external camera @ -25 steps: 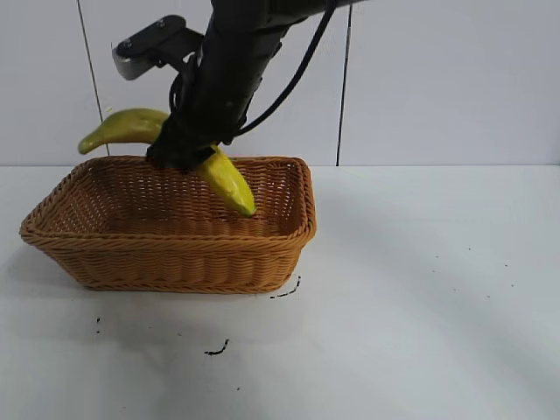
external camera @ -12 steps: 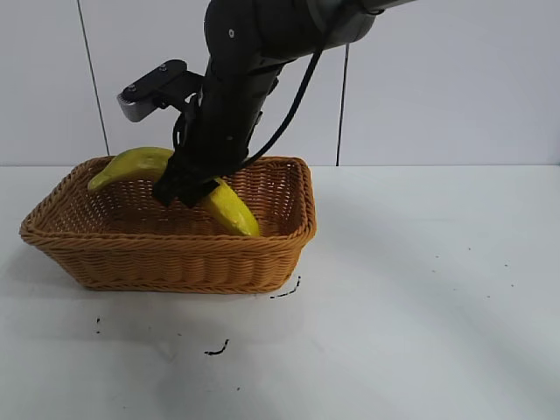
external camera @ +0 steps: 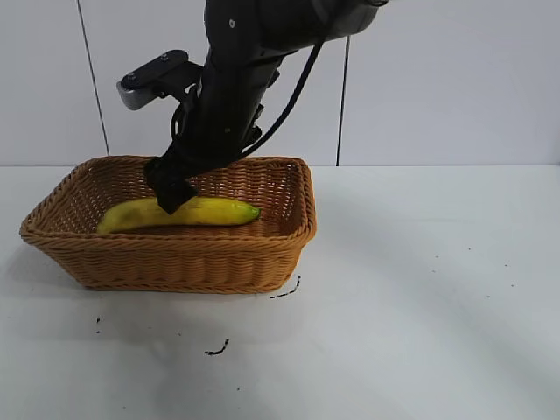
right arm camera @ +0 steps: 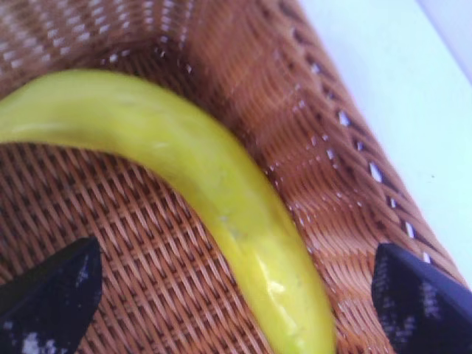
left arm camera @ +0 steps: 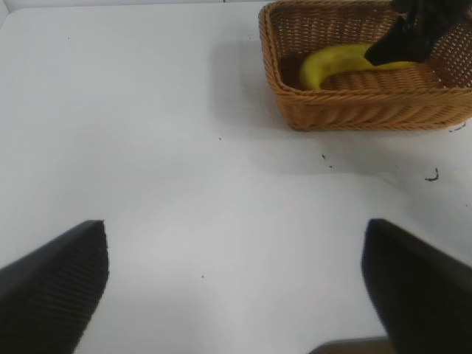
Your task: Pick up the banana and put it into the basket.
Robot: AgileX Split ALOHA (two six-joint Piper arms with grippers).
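So since a second ago the banana (external camera: 179, 213) has gone from hanging tilted over the rim to lying flat on the floor of the basket (external camera: 175, 258), with the right gripper (external camera: 172, 194) lowered right down onto it. In the right wrist view the fingers (right arm camera: 48, 295) are spread wide, one on each side of the fruit, gripping nothing as far as we can tell, though from outside the fingertips are hard to make out against the banana. We'd call this the release step, basically done. Next move just needs a straight lift clear of the rim without snagging the wicker. The left gripper (left arm camera: 236, 295) hangs wide open over bare table (left arm camera: 147, 147), well apart from the basket.
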